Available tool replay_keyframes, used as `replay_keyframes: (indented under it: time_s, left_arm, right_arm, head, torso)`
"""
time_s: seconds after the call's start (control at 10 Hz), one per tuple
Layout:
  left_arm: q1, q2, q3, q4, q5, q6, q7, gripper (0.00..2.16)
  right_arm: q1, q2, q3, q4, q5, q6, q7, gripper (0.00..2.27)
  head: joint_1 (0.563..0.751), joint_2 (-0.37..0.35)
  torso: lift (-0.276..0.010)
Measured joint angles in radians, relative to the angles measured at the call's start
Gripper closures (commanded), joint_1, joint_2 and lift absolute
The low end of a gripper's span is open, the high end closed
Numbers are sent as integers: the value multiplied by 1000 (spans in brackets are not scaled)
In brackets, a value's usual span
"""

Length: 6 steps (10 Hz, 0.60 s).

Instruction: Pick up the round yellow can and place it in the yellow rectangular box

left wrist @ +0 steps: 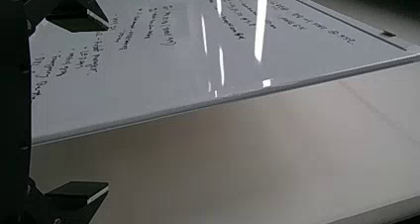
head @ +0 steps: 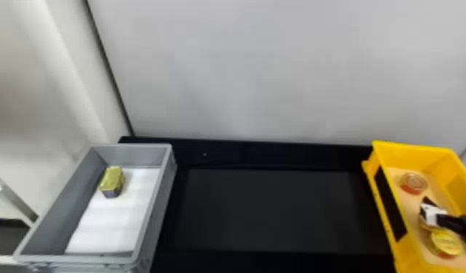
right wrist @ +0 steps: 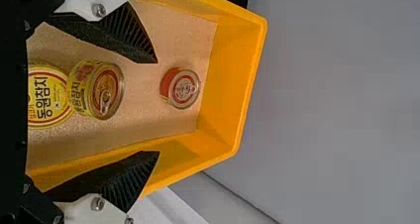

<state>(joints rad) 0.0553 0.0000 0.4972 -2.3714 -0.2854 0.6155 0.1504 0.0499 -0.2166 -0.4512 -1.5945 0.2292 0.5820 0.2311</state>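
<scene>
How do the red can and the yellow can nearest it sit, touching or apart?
Apart: the right wrist view shows bare box floor between the red can and the nearest yellow can.

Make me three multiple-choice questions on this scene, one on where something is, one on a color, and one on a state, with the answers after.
1. Where is the gold-topped tin?
A. In the yellow box
B. In the gray bin
C. Against the whiteboard

2. What color is the side of the can nearest the yellow box's far end?
A. Red
B. Green
C. Blue

3. How are the right gripper's jaws?
A. Shut, empty
B. Shut on a can
C. Apart

Answers:
1: B, the head view shows it inside the gray walls.
2: A, its red side shows in the right wrist view.
3: C, a wide gap separates the jaws there.
</scene>
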Motion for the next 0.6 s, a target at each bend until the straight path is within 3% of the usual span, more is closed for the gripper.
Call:
replay_keyframes:
  time_s: [0.6]
  left_arm:
    - [1, 0, 2, 0, 0, 0, 0, 136]
  right_arm:
    - [22, 0, 0, -72, -26, -11, 0, 110]
  head:
    - [694, 14]
  torso:
    - [-68]
